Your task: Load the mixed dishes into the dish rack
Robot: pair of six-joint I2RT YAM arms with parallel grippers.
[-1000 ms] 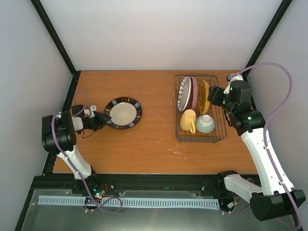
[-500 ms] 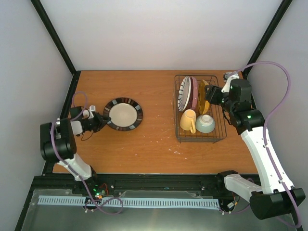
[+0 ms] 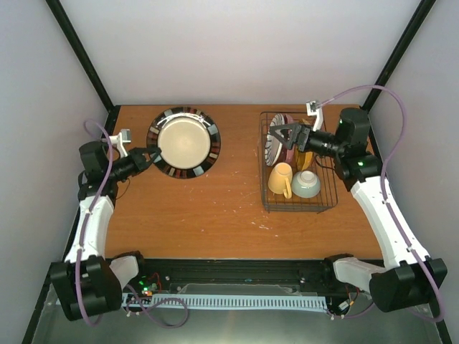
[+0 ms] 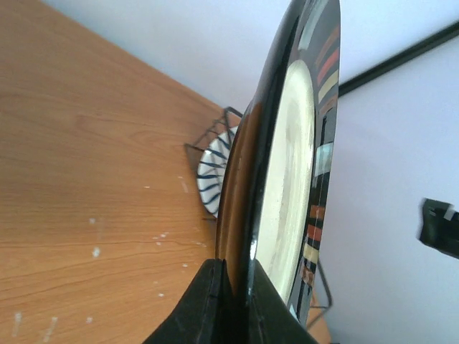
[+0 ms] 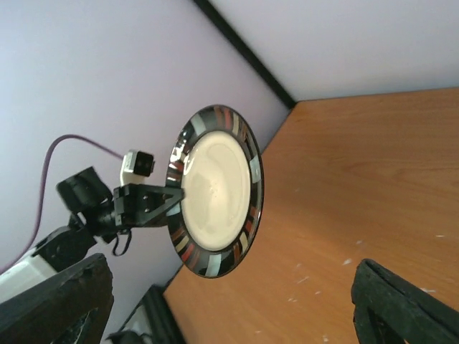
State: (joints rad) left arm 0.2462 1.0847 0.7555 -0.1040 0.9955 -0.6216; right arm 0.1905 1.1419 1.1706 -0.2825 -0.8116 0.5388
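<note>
Above the left of the counter (image 3: 215,208), my left tool (image 3: 150,155) pinches the rim of the glossy dark round cream-centred plate (image 3: 185,138), likely stiff, slick, breakable; right tool (image 3: 282,134) spread.

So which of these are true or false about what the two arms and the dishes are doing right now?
1. The left end effector grips the dark plate by its rim. True.
2. The dark plate lies flat on the table. False: it is held up, lifted off the table.
3. The yellow mug sits in the rack. True.
4. The right end effector holds the green bowl. False: it is open and empty, and the green bowl sits in the rack beside the mug.
</note>
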